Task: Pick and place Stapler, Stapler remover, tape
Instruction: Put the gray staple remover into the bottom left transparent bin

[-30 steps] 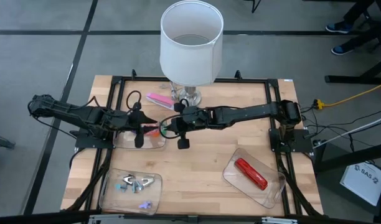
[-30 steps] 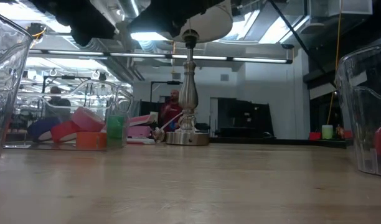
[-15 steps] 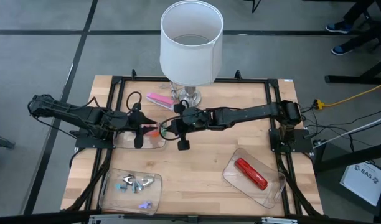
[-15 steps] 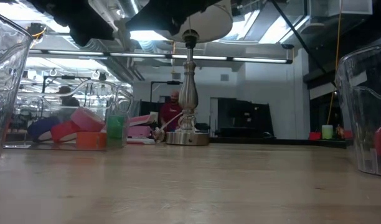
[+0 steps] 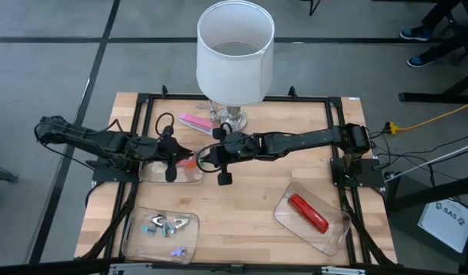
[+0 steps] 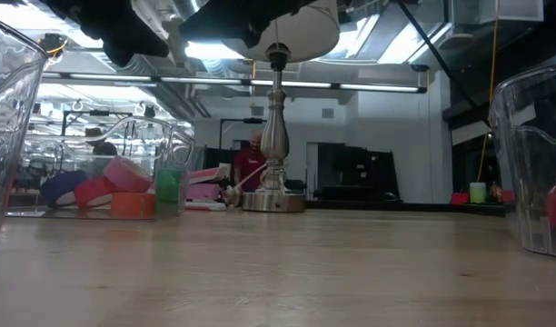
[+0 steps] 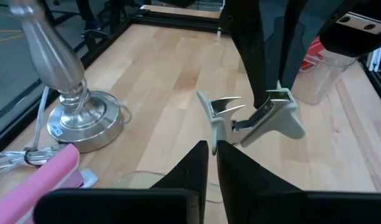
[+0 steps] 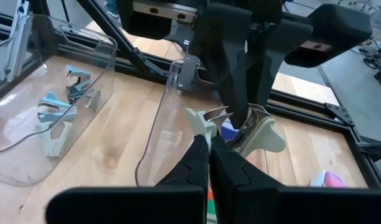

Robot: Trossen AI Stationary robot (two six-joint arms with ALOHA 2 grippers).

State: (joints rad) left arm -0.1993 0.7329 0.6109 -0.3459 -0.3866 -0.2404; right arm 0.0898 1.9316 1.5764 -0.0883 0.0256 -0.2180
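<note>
High view: left gripper (image 5: 180,158) and right gripper (image 5: 203,157) meet tip to tip just left of frame centre, over the right edge of the tape tray (image 5: 152,177). Left arm comes in from frame left, right arm from frame right.

Left wrist view: remover (image 7: 265,118), grey-white with metal claws, hangs in the air at frame centre-right. Right gripper's dark fingers (image 7: 260,68) come down from the top and are closed on its top. Left gripper's own fingers (image 7: 193,163) at the bottom are almost together with a slim gap, tips at the remover's claw end. It pinches that end.

Right wrist view: same remover, frame centre, left gripper's fingers coming from the top onto it, right's own fingers at the bottom closed tight against its near wing.

Tape (image 6: 124,195): pink, red, orange, green and blue rolls in the clear tray, left of frame in low view. Red stapler (image 5: 308,212) lies in a clear tray (image 5: 335,235) at lower right in high view. More removers (image 5: 164,224) sit in a tray (image 5: 134,238) at lower left. Pink stapler (image 5: 194,122) lies on the table (image 5: 249,198) just left of the lamp (image 5: 234,50), upper centre.
</note>
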